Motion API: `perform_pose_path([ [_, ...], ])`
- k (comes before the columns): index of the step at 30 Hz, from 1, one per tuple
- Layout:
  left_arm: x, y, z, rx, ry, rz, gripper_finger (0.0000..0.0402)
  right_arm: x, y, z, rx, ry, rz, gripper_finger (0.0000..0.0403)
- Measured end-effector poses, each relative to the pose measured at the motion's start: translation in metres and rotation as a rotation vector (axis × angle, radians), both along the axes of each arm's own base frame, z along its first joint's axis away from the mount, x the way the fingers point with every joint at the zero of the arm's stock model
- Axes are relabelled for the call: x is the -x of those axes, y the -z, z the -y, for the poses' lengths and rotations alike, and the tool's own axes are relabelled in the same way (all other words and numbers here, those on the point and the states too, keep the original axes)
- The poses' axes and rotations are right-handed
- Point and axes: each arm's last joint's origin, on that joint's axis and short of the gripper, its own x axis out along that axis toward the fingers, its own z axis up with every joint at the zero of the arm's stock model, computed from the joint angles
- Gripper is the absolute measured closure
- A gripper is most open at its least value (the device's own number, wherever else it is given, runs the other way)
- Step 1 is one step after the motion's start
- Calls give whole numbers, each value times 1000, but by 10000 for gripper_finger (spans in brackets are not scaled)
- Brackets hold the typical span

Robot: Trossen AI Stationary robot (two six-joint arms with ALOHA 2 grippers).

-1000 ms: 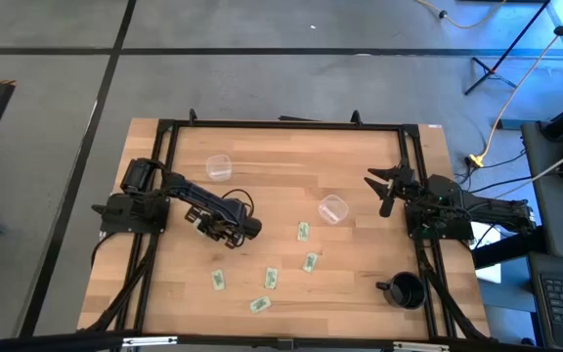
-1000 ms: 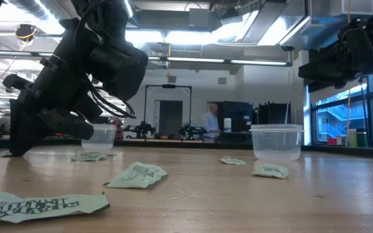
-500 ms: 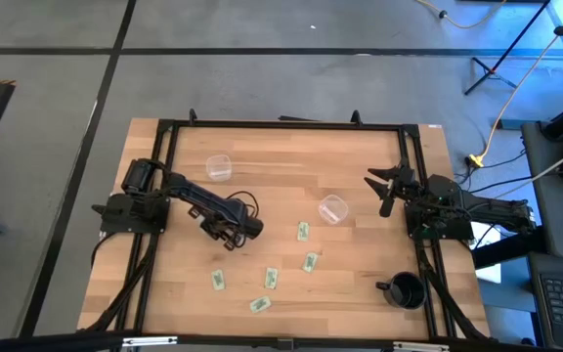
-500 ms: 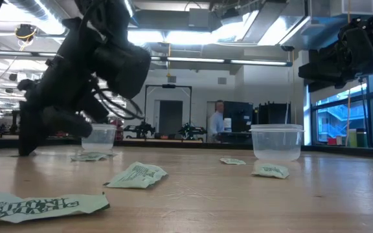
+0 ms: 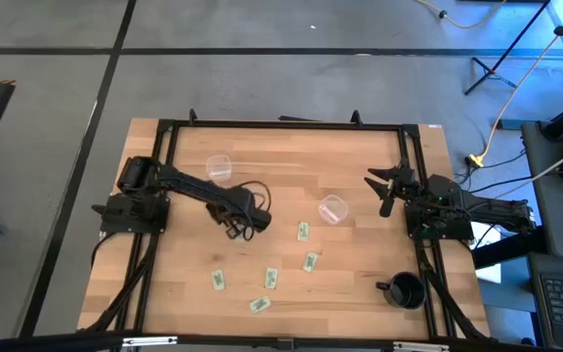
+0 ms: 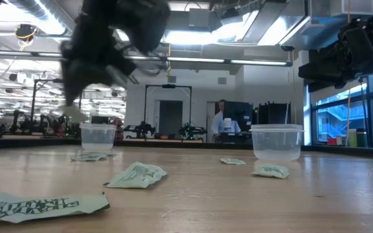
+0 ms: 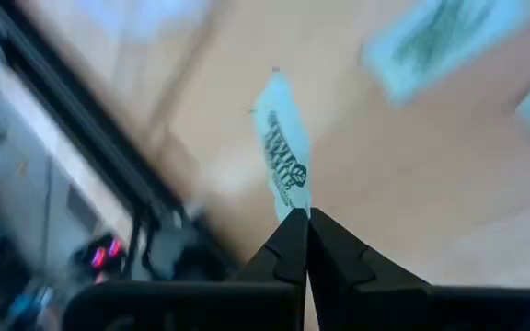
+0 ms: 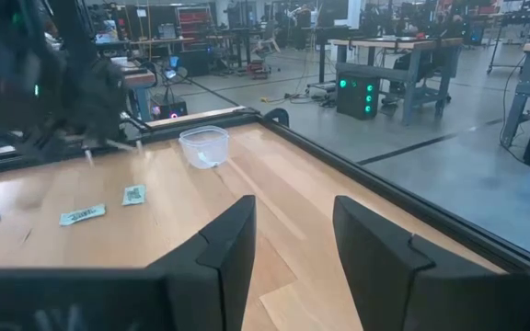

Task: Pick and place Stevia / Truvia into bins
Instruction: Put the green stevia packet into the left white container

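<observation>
High view: the left gripper (image 5: 235, 231) hangs over mid-table, between the two clear cups (image 5: 220, 166) (image 5: 332, 208); four loose packets (image 5: 303, 231) lie nearer the front edge. The right gripper (image 5: 384, 186) waits at the table's right side beside the right-hand clear cup.

Low view: packets (image 6: 136, 175) lie flat on the wood.

Left wrist view: its fingers (image 7: 288, 244) are pinched together on one packet (image 7: 285, 161), lifted clear of the table.

Right wrist view: its fingers (image 8: 230, 244) stand apart, empty.
</observation>
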Motion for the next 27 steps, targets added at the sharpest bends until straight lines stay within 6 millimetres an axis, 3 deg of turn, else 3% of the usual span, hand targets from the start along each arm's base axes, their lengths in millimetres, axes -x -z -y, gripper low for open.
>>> perform_pose_path([
  [8,14,-42,-48,-38,40,143,400,0,1,0,-11,-1,-3,251],
  [13,23,-56,-82,-76,35,192,400,0,1,0,-9,0,-4,251],
  [20,32,-41,-125,18,13,205,400,0,1,0,-6,0,-5,251],
  [27,46,-14,-145,89,-35,195,400,0,1,0,-2,0,-7,251],
])
